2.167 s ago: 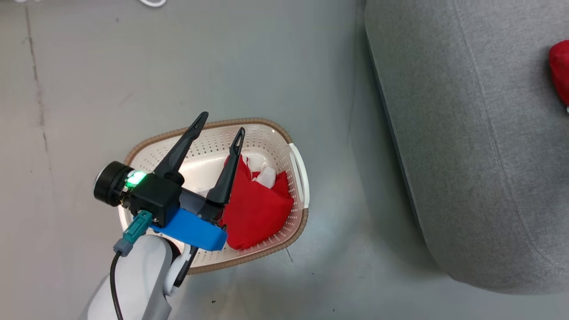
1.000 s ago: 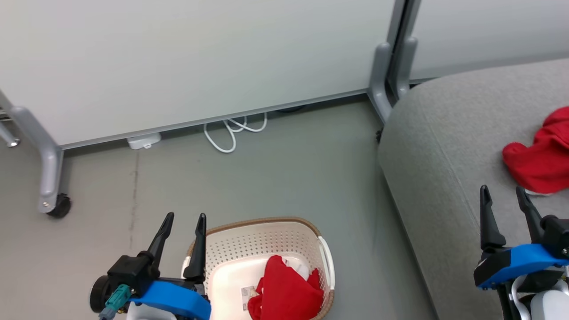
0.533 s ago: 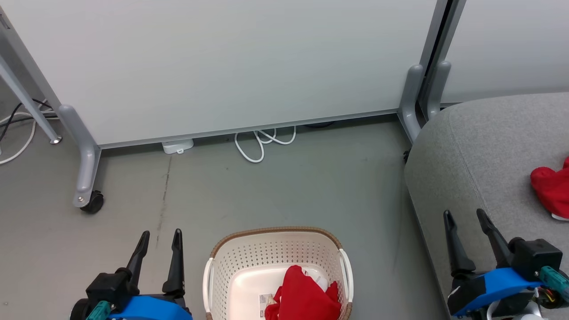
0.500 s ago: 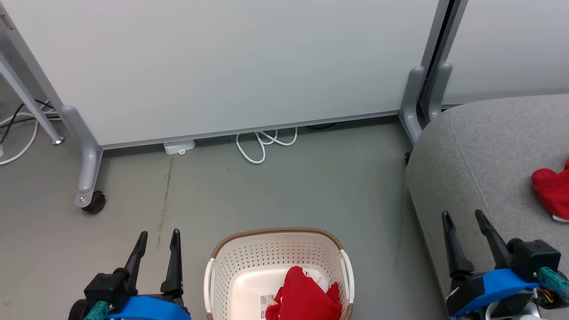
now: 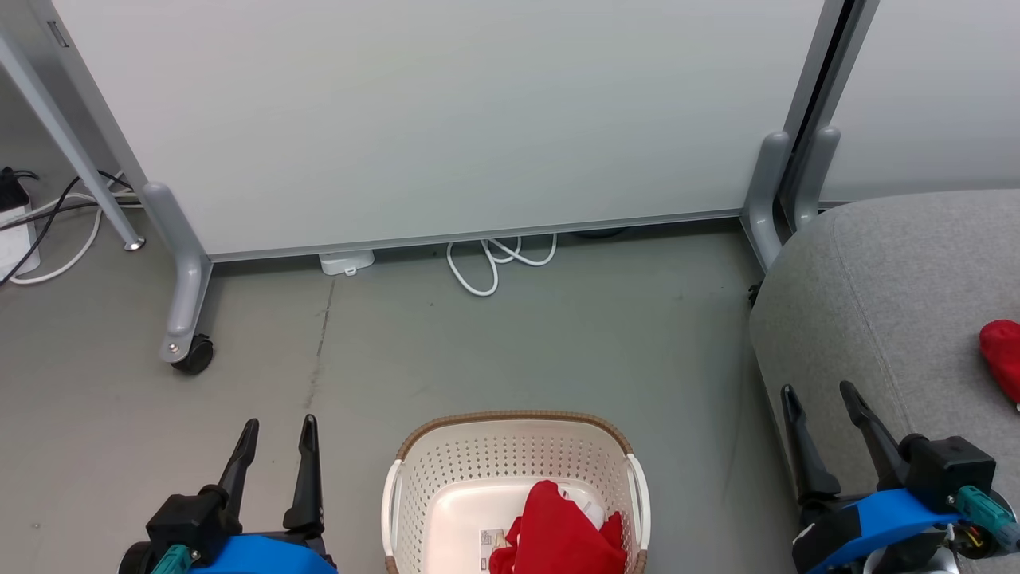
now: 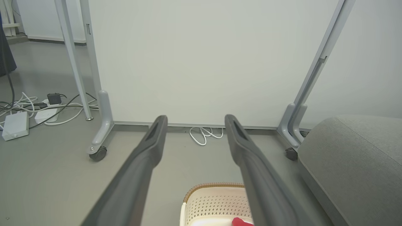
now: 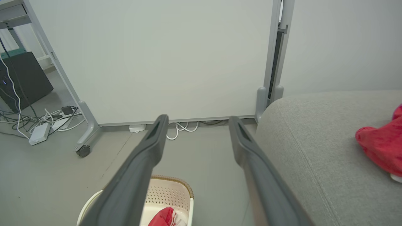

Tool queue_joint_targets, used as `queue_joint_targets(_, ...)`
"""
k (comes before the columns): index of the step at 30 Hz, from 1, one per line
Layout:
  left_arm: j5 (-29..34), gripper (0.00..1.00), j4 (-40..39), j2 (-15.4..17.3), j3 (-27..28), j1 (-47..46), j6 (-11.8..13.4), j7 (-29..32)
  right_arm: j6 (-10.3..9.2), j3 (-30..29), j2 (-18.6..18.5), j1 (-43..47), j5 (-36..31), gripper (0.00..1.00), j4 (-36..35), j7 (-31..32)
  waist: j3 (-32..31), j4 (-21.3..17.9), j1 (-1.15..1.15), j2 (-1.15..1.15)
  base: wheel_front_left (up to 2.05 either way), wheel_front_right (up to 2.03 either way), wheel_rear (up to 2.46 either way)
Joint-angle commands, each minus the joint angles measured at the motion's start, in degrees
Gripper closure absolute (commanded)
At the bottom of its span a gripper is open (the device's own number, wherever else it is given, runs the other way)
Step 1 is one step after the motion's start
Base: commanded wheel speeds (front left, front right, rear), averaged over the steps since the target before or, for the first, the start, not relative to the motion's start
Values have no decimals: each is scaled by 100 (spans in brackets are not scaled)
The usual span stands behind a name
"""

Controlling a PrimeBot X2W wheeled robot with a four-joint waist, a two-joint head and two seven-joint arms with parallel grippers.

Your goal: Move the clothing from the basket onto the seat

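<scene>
**A:** Low in the head view, the cream-white perforated plastic basket (image 5: pixel 510 416) with its brown woven-look rim sits on the grey floor (image 5: pixel 558 343). A crumpled bright red fabric garment (image 5: pixel 558 536) lies inside, against its right wall.

**B:** And the left pincer (image 5: pixel 280 421)?

**A:** Left of the basket and clear of it, fingers spread wide, nothing between them. The right pincer (image 5: pixel 817 388) is right of the basket, at the edge of the large light grey upholstered seat (image 5: pixel 892 303), just as wide and empty.

**B:** Anything on the seat?

**A:** A second red garment (image 5: pixel 1002 359), well right of the basket, apart from the right pincer.

**B:** Beyond the basket?

**A:** A white cable loop (image 5: pixel 494 267) on the floor.
</scene>
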Motion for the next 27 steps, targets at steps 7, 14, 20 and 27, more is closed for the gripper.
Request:
queue_joint_targets(7, 42, 0, -20, -7, 29, -28, -6, -30, 1, 33, 6, 9, 26, 0, 10, -35, 66, -18, 0, 0, 0, 0, 0)
queue_joint_targets(14, 37, 0, -19, 1, -46, -104, -6, -30, 1, 33, 6, -51, -17, 0, -23, -71, 159, -48, 0, 0, 0, 0, 0)
queue_joint_targets(20, 42, 0, 71, 41, -373, -373, -6, -30, 1, -4, 6, -193, -100, 0, -141, -113, 459, -67, 0, 0, 0, 0, 0)
queue_joint_targets(27, -41, 0, 452, 38, -927, -1022, -6, -29, 2, 95, 6, -579, -265, 0, -352, -67, 1206, -225, 0, 0, 0, 0, 0)
